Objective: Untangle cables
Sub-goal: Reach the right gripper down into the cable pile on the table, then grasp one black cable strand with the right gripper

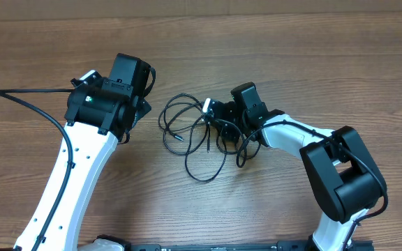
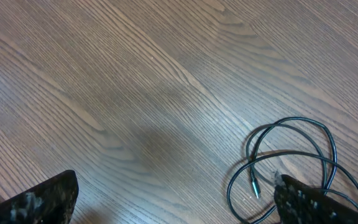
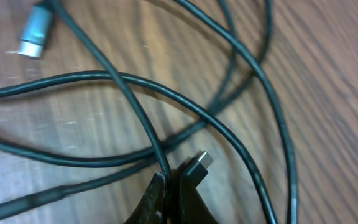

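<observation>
The cables are thin black cords lying in loose overlapping loops at the middle of the table. My right gripper is at their right side. In the right wrist view its fingers are shut on a cable strand, with a black plug connector sticking out at the fingertips. A silver-tipped plug lies at the upper left. My left gripper is open and empty, just left of the loops. In the left wrist view the loops and a plug tip lie by its right finger.
The wood-grain table carries only the cables. A thick black wire runs out from the left arm and bends back over it short of the left edge. The right arm's body occupies the lower right.
</observation>
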Tool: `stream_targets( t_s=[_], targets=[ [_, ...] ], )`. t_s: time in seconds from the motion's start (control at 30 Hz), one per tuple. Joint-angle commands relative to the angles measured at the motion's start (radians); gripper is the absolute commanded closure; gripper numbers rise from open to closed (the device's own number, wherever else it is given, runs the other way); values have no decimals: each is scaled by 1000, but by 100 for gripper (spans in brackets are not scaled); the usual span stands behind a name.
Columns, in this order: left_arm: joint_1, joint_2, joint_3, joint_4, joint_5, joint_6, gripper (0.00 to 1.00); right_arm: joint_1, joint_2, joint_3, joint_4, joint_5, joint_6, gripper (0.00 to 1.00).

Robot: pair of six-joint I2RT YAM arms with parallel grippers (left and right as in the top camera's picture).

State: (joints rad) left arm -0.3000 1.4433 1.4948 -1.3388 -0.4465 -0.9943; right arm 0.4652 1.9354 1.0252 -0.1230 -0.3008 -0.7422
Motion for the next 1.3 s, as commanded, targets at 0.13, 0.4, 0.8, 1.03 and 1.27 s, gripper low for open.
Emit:
stream_targets(
  t_s=[0.13, 0.4, 0.8, 1.03, 1.27],
  targets=[
    [5, -5, 13, 1, -24, 8, 0, -1, -94, 22, -7, 151, 163, 96],
    [5, -5, 13, 1, -24, 8, 0, -1, -248, 37, 13, 151, 257, 96],
    [5, -5, 13, 1, -24, 8, 0, -2, -288, 37, 8, 151, 303, 81],
    [5, -5, 13, 1, -24, 8, 0, -2, -286, 36, -90, 117, 98, 29],
    [5, -5, 13, 1, -24, 8, 0, -2, -251, 34, -139, -23, 2, 20]
  ],
)
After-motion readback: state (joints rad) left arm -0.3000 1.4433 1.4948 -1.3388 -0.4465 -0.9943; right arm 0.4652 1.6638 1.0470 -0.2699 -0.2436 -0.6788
